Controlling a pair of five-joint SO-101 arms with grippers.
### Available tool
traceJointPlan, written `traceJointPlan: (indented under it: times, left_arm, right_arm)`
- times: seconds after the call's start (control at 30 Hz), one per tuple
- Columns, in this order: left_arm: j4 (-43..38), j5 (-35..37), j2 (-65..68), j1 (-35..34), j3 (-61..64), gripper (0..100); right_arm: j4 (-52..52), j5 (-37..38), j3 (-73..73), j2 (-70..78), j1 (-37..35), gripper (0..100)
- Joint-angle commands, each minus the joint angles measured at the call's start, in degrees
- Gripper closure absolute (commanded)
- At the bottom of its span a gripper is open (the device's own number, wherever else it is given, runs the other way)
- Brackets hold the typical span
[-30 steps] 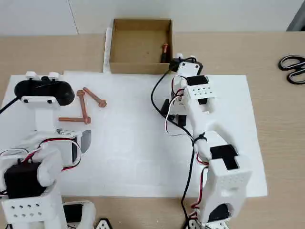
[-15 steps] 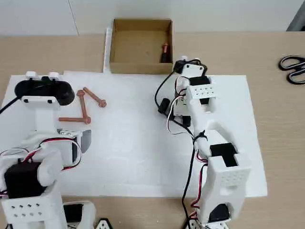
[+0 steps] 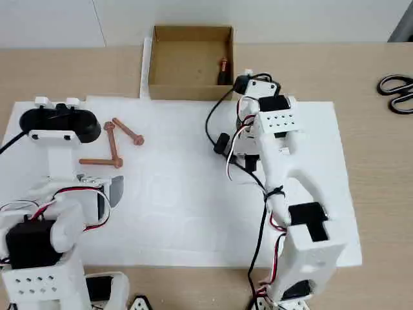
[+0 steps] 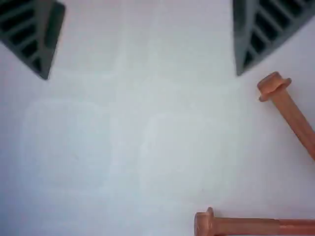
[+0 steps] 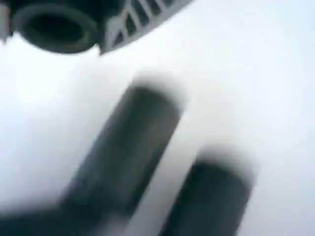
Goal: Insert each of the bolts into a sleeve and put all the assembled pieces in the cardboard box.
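From up here I see a light wooden table [image 3: 71, 71] running the full width of the frame, most of its middle and lower part covered by a white foam sheet [image 3: 174, 206] under soft, even light that throws only faint shadows. Along the top edge, behind the table, I get a pale white wall [image 3: 290, 19] with a thin vertical seam at the upper left and a grey edge [image 3: 405, 26] in the upper right corner. A pair of black-handled scissors [image 3: 397, 92] lies on bare wood at the far right.
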Motion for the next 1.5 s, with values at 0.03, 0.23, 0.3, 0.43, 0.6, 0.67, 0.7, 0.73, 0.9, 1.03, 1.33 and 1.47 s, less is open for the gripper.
traceJointPlan:
  times: [0.03,0.23,0.3,0.43,0.6,0.67,0.7,0.73,0.9,1.03,1.33,1.47]
  left_arm:
    - [-0.09,-0.62,-0.44,-0.26,-0.40,77]
    - [-0.09,-0.62,-0.44,-0.09,-0.22,77]
    - [0.00,-0.62,-0.44,-0.09,-0.22,77]
    - [0.09,-0.62,-0.44,-0.09,-0.22,77]
    - [0.09,-0.62,-0.44,-0.09,-0.22,77]
    - [0.09,-0.62,-0.44,-0.09,-0.22,77]
    - [0.09,-0.62,-0.44,-0.09,-0.22,77]
    - [0.09,-0.62,-0.44,-0.09,-0.22,77]
    - [0.18,-0.62,-0.44,-0.09,-0.22,77]
    - [0.18,-0.62,-0.44,-0.09,-0.22,77]
    - [0.18,-0.62,-0.44,-0.09,-0.22,77]
    - [0.18,-0.62,-0.44,-0.09,-0.22,77]
  right_arm:
    - [2.86,10.99,-2.20,-4.09,0.48,99.1]
    - [2.51,10.73,-0.44,-3.47,0.13,97.8]
    - [2.68,10.73,-0.35,-2.42,0.04,92.9]
    - [2.68,12.04,-0.35,0.57,0.04,89.1]
    - [2.68,12.31,-0.35,3.74,0.13,88.7]
    - [2.68,12.31,-0.35,4.53,0.13,87.6]
    - [2.68,12.31,-0.35,4.88,0.13,85.9]
    - [2.77,12.31,-0.35,5.05,0.13,83.9]
    - [2.77,12.31,-0.26,5.41,0.13,82.3]
    - [2.68,12.40,-0.26,5.49,0.13,82.3]
    - [1.80,12.40,-0.44,5.58,-2.15,82.3]
    - [-0.40,12.40,-0.26,5.67,-3.30,82.4]
